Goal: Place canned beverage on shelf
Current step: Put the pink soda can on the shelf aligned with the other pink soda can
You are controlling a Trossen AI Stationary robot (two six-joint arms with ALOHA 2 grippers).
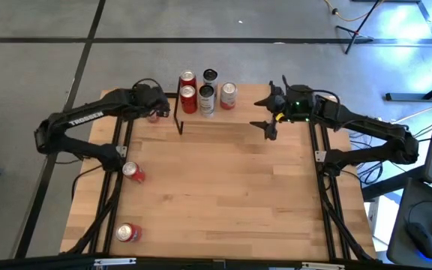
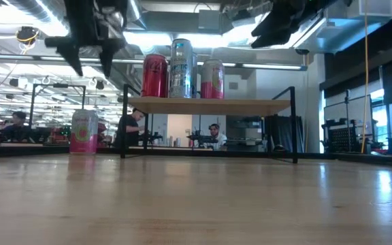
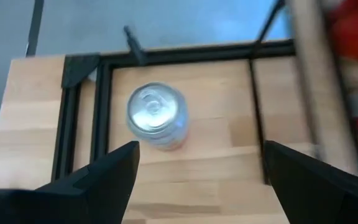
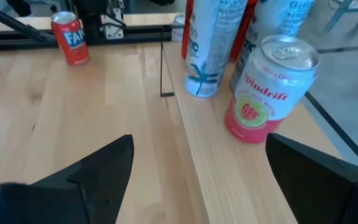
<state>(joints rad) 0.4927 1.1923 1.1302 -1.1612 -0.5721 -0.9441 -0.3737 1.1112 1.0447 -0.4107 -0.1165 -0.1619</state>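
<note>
Left gripper (image 3: 194, 180) hovered, jaws open, above upright pink can (image 3: 156, 116) on desk (image 1: 231, 187) beside shelf (image 2: 209, 105); right gripper (image 4: 197, 180) jaws open.

Lighting, as I read it from my station: high view evenly lit, tabletop (image 1: 223, 195) pale, only soft shadows beneath both arms. Low view: strong backlight from ceiling strips and a bright room behind; the cans on the shelf (image 2: 209, 105) read dark-edged, the nearest wood blurred out of focus. Left wrist view: motion-soft overall, red cans (image 3: 356, 56) smeared at the frame edge, silver can top (image 3: 154, 109) catching glare. Right wrist view: bright, pink can (image 4: 269, 90) sharp, its lid glinting.
</note>
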